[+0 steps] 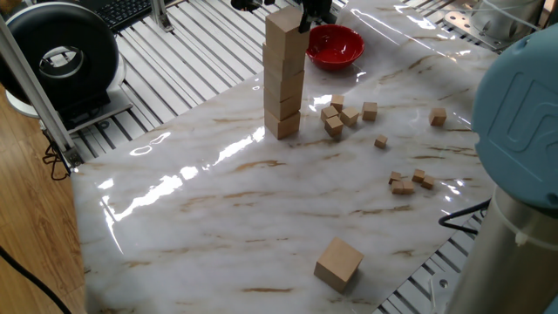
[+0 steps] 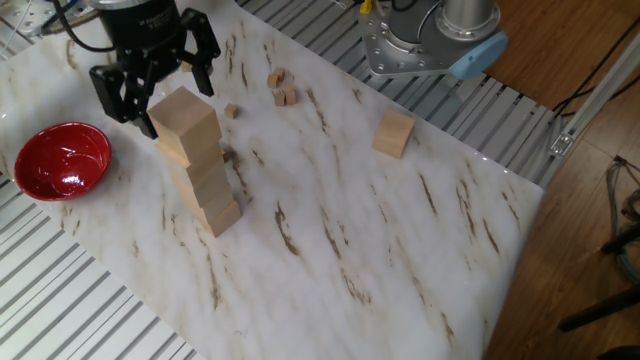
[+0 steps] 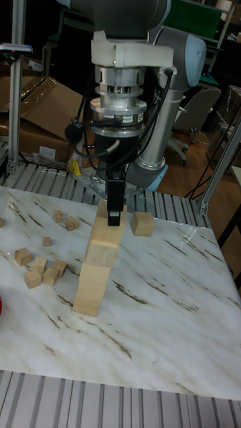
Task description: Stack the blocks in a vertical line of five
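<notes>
Leaning a little off plumb, the stack [image 2: 196,160] stood on the bench [image 2: 330,230] near the red bowl [image 2: 58,160], five blocks high as far as could be counted. The loose block [image 2: 394,133] lay well apart, near the far bench edge. The tool [image 2: 152,82] hung above the top block [image 2: 182,111] with fingers spread wide and nothing between them. The likeliest failure looked to be a toppled column: a finger clipping the top block, or a sixth set down off-centre on that lean. Small cubes [image 1: 338,118] near the base could scatter.
</notes>
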